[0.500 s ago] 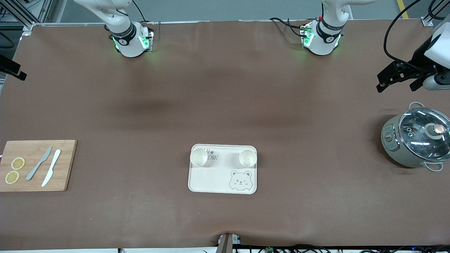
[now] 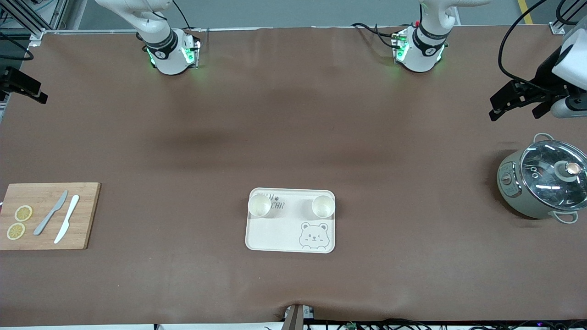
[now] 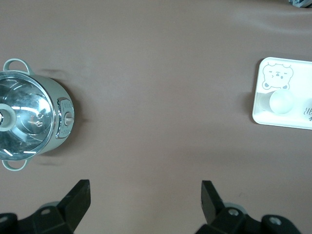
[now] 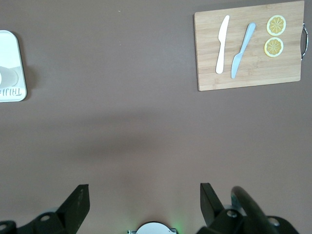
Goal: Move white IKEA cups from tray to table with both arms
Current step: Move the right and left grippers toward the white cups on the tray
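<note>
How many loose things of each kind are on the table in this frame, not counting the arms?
White cups: 2, both on the tray
Bear-print tray: 1
Wooden cutting board: 1
Knives: 2 (grey, white), on the board
Lemon slices: 2, on the board
Lidded pot: 1
Total: 9
</note>
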`<action>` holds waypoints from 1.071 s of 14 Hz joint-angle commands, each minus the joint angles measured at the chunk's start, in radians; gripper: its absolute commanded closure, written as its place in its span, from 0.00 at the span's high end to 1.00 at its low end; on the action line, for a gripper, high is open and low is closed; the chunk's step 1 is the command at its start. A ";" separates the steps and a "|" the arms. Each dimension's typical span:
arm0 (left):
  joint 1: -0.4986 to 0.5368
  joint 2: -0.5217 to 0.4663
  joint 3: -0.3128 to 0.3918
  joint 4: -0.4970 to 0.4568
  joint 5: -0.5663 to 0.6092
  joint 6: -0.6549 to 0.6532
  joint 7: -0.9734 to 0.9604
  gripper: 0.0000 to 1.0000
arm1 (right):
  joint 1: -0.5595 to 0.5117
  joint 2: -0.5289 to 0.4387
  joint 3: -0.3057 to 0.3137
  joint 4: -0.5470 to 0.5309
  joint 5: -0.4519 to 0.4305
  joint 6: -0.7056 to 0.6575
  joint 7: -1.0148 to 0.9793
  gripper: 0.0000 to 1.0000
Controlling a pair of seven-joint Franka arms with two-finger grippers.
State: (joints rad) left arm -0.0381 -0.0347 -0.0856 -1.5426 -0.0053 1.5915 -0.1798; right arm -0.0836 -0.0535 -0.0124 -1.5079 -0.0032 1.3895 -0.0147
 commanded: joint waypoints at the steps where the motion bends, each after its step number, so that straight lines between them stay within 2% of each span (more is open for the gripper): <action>1: -0.005 0.041 -0.006 0.033 0.030 -0.008 -0.010 1.00 | -0.001 -0.008 -0.009 0.009 0.008 -0.014 -0.007 1.00; 7: 0.007 0.220 -0.005 0.033 0.013 -0.004 0.009 1.00 | 0.001 0.040 -0.008 0.021 -0.001 -0.015 -0.011 1.00; 10: -0.052 0.287 -0.014 0.045 0.018 0.011 0.008 1.00 | 0.007 0.047 -0.008 0.020 -0.001 -0.015 -0.005 1.00; 12: -0.103 0.388 -0.014 0.132 0.019 0.044 -0.009 1.00 | 0.013 0.072 -0.008 0.020 0.006 -0.010 -0.007 1.00; 15: -0.169 0.456 -0.014 0.165 0.013 0.096 -0.082 1.00 | 0.076 0.179 -0.004 0.023 0.009 0.002 -0.005 1.00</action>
State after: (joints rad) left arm -0.1793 0.3610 -0.0986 -1.4422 0.0002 1.6636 -0.2194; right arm -0.0547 0.0478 -0.0149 -1.5121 0.0008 1.3897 -0.0173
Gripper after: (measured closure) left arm 0.000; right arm 0.000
